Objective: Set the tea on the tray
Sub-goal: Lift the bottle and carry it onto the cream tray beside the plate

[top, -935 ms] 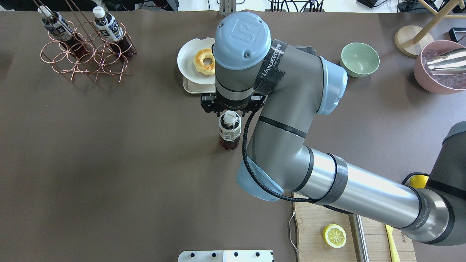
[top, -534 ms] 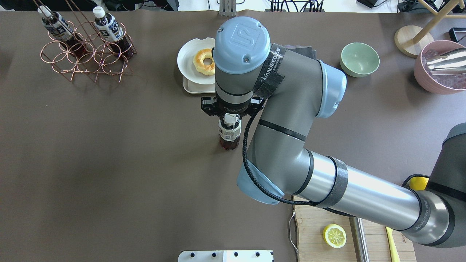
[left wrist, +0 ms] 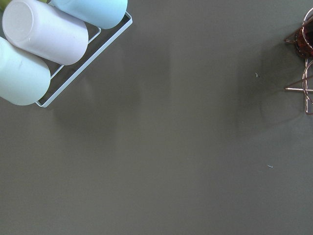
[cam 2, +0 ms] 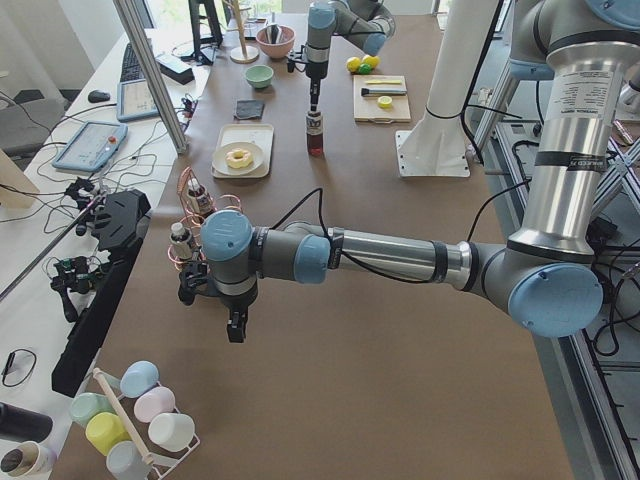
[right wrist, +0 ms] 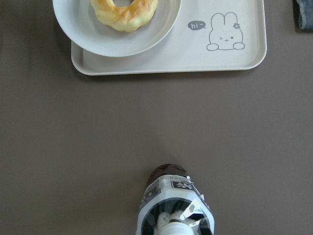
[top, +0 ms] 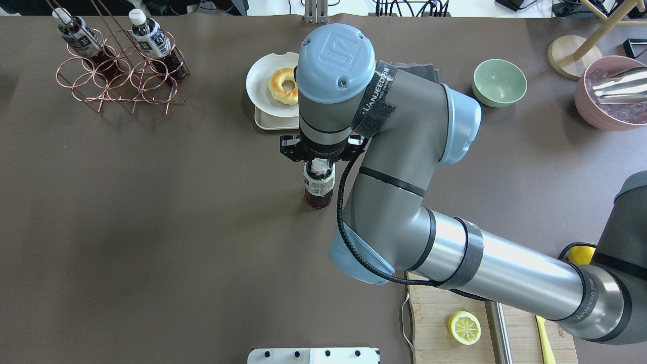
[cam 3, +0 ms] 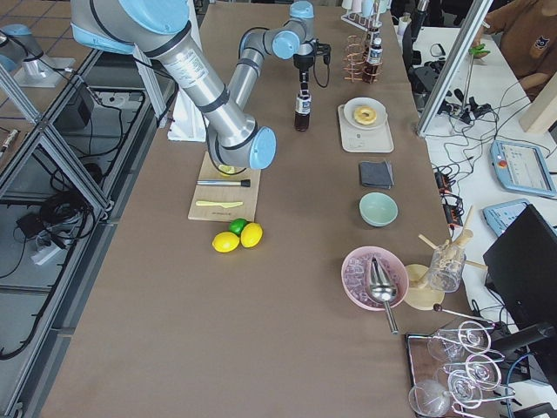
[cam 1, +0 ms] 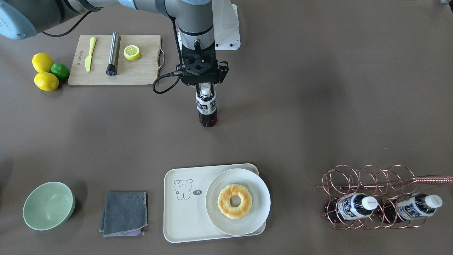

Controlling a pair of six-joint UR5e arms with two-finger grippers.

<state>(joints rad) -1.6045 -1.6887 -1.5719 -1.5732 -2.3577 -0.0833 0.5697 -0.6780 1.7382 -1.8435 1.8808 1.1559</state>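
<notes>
Jaws of right gripper [cam 1: 204, 88] straddle cap of tea [cam 1: 207, 108].

Front-facing view. My right pincer [cam 1: 204, 90] stands at the cap of the tea [cam 1: 206, 106], upper centre. From there down to the tray [cam 1: 184, 219], lower centre, the table [cam 1: 283, 134] is bare brown surface: an open lane. On the tray, the left half is free, flat, with only the drawn rabbit and its "hi" bubble. The right half is taken by a plate [cam 1: 217, 216] with a donut [cam 1: 223, 202]; the plate overhangs the right rim. A flat cloth [cam 1: 124, 212] lies near the tray's left side, with a bowl [cam 1: 49, 205] beyond it. A wire rack [cam 1: 368, 177] stands lower right and a board [cam 1: 141, 71] upper left, both well apart from the lane.
</notes>
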